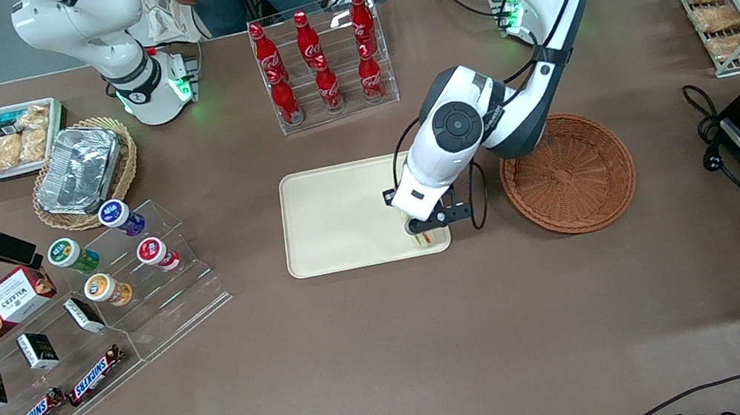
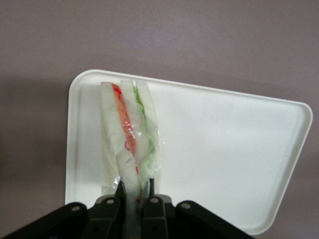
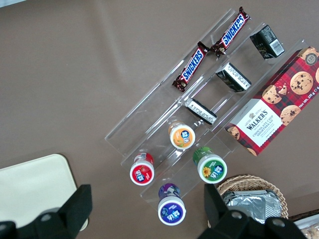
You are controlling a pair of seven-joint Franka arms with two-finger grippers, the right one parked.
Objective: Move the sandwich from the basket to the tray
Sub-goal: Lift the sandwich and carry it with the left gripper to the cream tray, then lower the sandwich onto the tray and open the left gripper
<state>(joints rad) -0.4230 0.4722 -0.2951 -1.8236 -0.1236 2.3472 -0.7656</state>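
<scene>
The sandwich [image 2: 130, 142] hangs clamped in my fingers [image 2: 113, 209], a wrapped wedge with its red, orange and green filling showing along the cut edge. I grip it at one narrow end, so its long axis runs straight out from my gripper [image 2: 134, 206] and away from my wrist. It is over the tray [image 2: 224, 149] now, at the tray's end toward the working arm, close to the corner nearest the front camera.

From the front, my gripper [image 1: 427, 226] sits low over that corner, with the sandwich [image 1: 423, 235] only a sliver of colour under it. I cannot tell whether its free end already touches the tray [image 1: 334, 217] or hangs just above it.

The basket [image 1: 569, 173] lies beside the tray, toward the working arm's end of the surface, and holds nothing that I can see.

I judge the carrying done and the release next. Since the wedge lies close along the tray's short rim, it should land inside when I let go, though with little margin there.
</scene>
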